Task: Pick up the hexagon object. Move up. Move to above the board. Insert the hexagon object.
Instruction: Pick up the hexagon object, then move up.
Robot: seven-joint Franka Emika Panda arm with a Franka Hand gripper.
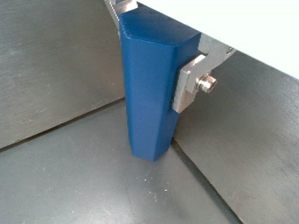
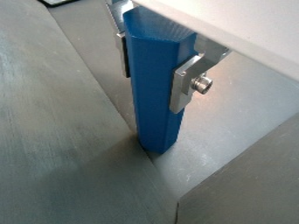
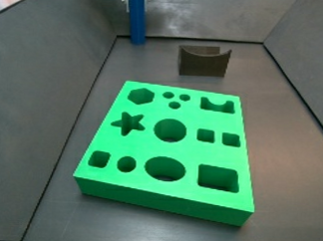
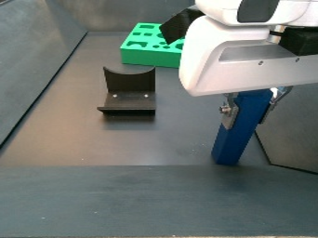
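A: Gripper [image 2: 156, 61] state?
B: Clamped on the hexagon object [image 2: 158, 92], silver finger [image 1: 191, 80] plates pressed to its sides near the top. Matte blue prism, upright, its foot on the grey floor in a far corner by the walls.
A: The board [image 3: 172, 149]?
B: Thick bright green slab, flat on the floor, well apart from the rod. Hexagon, star, round and square cut-outs, all empty.
A: Anything only the side views catch?
B: The dark fixture [image 4: 128, 91], between board and rod.
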